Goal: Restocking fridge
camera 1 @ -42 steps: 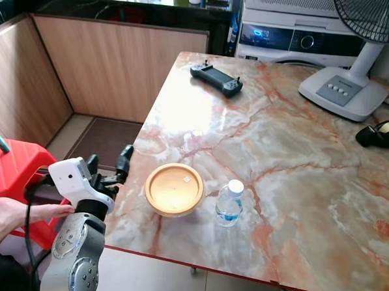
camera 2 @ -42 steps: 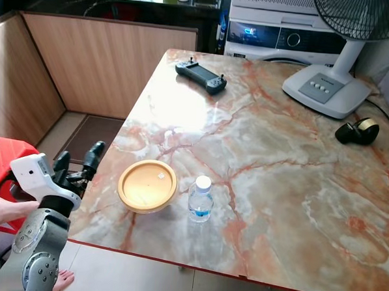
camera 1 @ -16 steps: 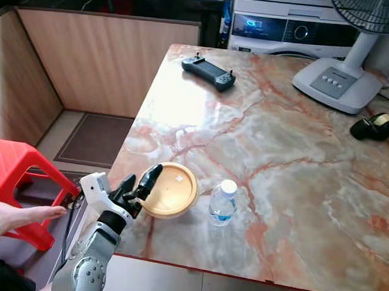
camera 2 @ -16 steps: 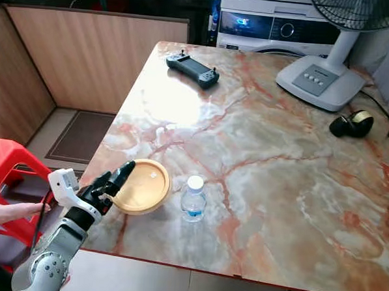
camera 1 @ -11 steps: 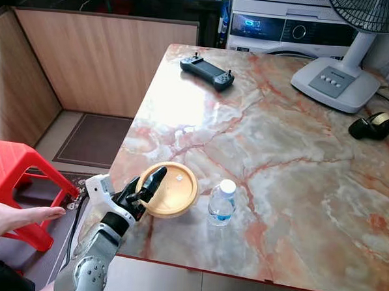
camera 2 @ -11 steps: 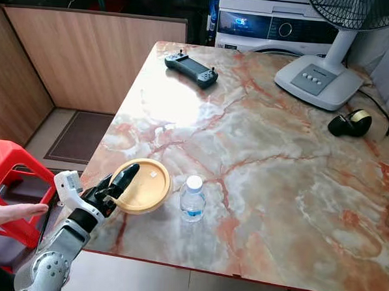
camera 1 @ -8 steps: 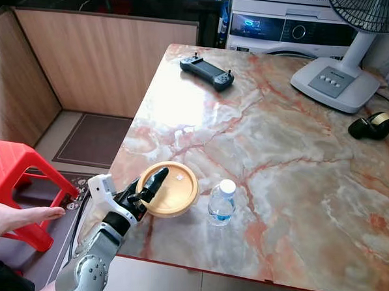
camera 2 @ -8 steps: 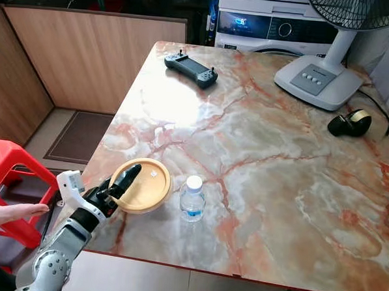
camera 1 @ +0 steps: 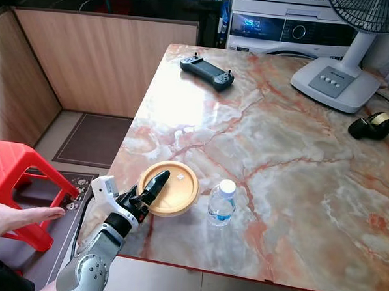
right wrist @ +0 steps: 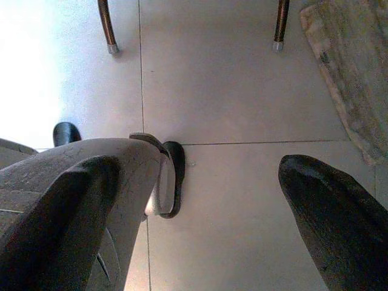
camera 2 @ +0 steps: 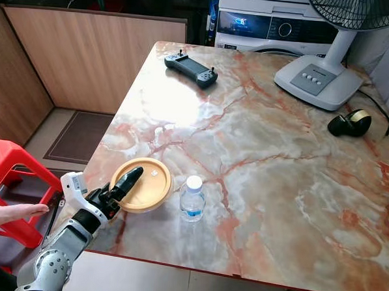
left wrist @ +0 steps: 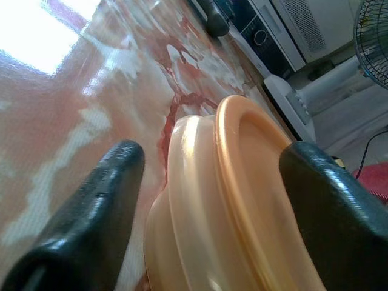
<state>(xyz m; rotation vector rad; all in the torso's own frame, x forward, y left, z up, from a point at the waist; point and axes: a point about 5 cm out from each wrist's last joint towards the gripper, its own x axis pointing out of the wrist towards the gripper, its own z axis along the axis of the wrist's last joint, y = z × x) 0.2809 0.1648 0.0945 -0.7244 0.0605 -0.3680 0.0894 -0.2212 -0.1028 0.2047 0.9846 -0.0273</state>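
A tan plastic bowl [camera 1: 173, 187] with a wide rim sits near the marble table's [camera 1: 291, 163] front left corner. A small water bottle [camera 1: 221, 203] with a white cap stands just to its right. My left gripper [camera 1: 149, 188] is at the bowl's left side, open. In the left wrist view its black fingers [left wrist: 97, 212] stand one on each side of the bowl [left wrist: 218, 212], with a gap at each. My right gripper [right wrist: 194, 176] is open, with nothing between its fingers, over a tiled floor.
A black game controller [camera 1: 207, 71] lies at the table's far left. A white fan base [camera 1: 333, 83] and a black tape roll [camera 1: 371, 126] sit at the far right. A red stool [camera 1: 13, 175] and a person's hand [camera 1: 11, 217] are left of the table.
My left gripper has come in from beyond the table's left edge up to the bowl's side. The bowl and the bottle have stayed put.
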